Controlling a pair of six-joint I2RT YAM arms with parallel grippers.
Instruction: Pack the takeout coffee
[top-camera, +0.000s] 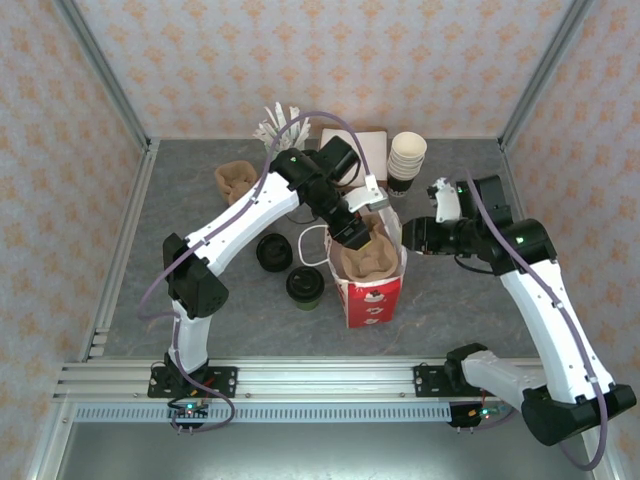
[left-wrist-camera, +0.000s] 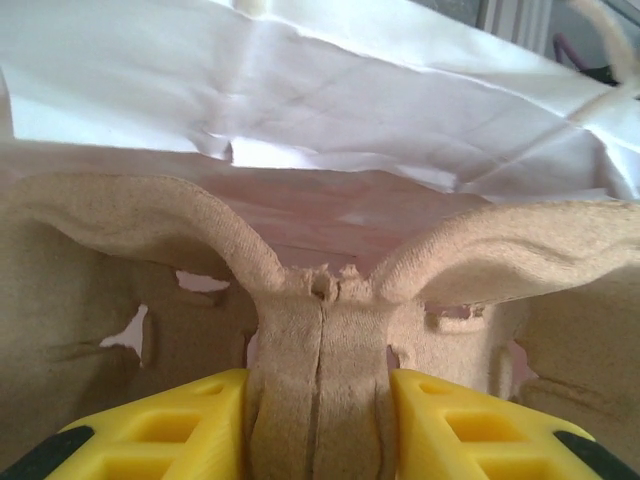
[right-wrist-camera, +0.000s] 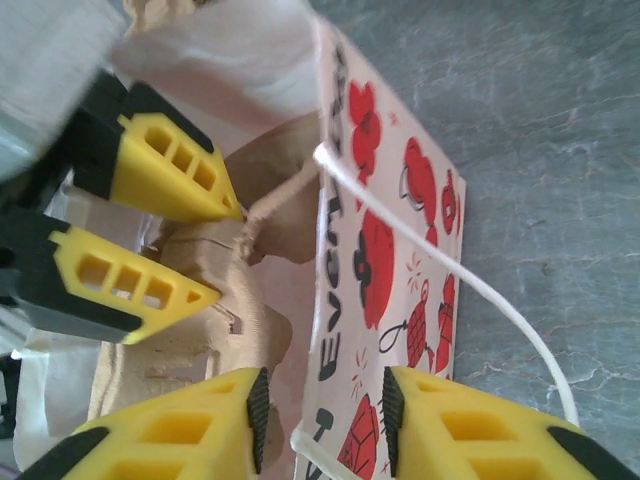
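Observation:
The takeout coffee (top-camera: 305, 287), a small cup under a black lid, stands on the table left of the bag. The white paper bag with red print (top-camera: 372, 297) stands upright at the centre, its printed wall (right-wrist-camera: 400, 250) close in the right wrist view. My left gripper (top-camera: 352, 232) reaches into the bag from above, shut on the middle post of a brown pulp cup carrier (left-wrist-camera: 318, 380) inside it. My right gripper (right-wrist-camera: 322, 420) is open astride the bag's right rim, one finger inside and one outside. The left fingers (right-wrist-camera: 165, 165) appear there too, over the carrier (right-wrist-camera: 200, 330).
A second black lid (top-camera: 274, 252) lies behind the coffee. Another pulp carrier (top-camera: 235, 181) sits at the back left, near white stirrers (top-camera: 280, 125). A stack of cream cups (top-camera: 406, 160) and white napkins (top-camera: 365, 145) stand behind the bag. The bag's string handle (right-wrist-camera: 450, 265) hangs outside.

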